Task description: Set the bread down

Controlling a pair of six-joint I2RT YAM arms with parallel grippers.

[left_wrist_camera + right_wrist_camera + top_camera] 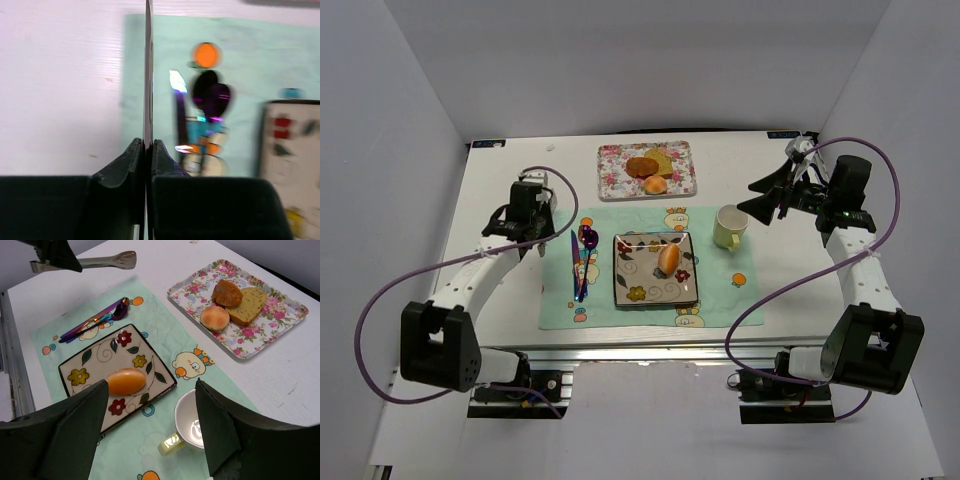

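On the square plate (100, 352) lies glossy oval bread (126, 381); right pincer (150, 386) gapes empty, left pincer (147, 149) pressed closed.

- Top view: high above the near edge, looking down on the whole table (510, 190).
- Left wrist: low, very near, blurred; faces placemat (270, 55), cutlery (212, 95), plate (292, 150) edge.
- Right wrist: raised, farther off, angled down; shares plate and cutlery, adds cup (187, 420), tray (280, 322).
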